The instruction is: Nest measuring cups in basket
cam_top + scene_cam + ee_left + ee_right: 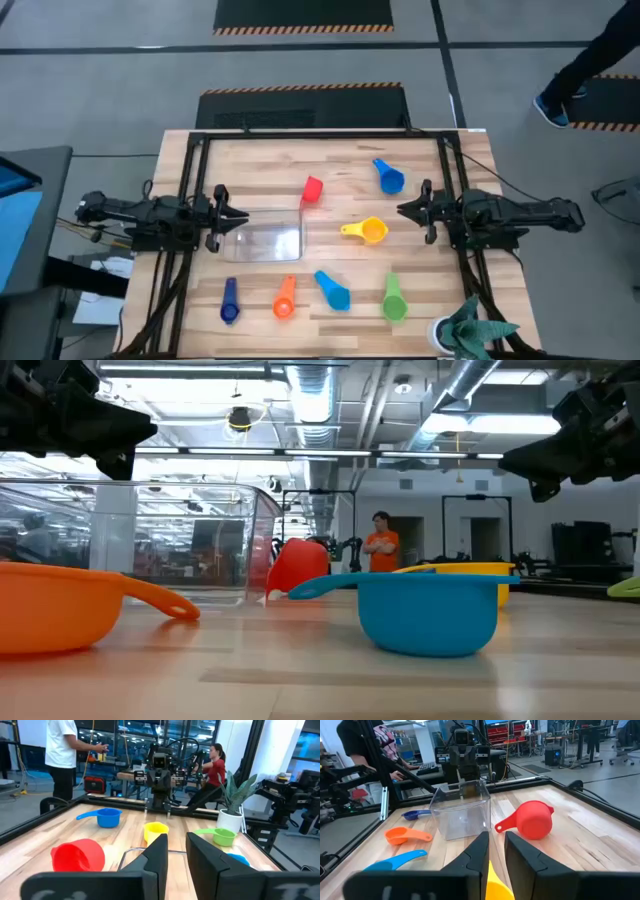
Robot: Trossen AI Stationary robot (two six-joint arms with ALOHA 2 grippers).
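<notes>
The clear basket [268,241] stands on the table's left half, just right of my left gripper [245,216]. The red cup [312,189] lies off the basket's far right corner. The blue cup [388,177] and the yellow cup [366,231] sit near my right gripper [402,210]. Along the near edge lie the dark blue [230,301], orange [285,298], light blue [333,290] and green [394,299] cups. Both grippers hover above the table with a narrow gap between the fingers. The left gripper [177,840] faces the basket rim [135,851], and the right gripper [496,837] is just right of the yellow cup [497,885].
A potted plant [470,330] stands at the table's near right corner. Black frame rails [190,200] run along the table's left, right and far sides. People stand in the room beyond the table. Bare wood lies between the basket and the near row of cups.
</notes>
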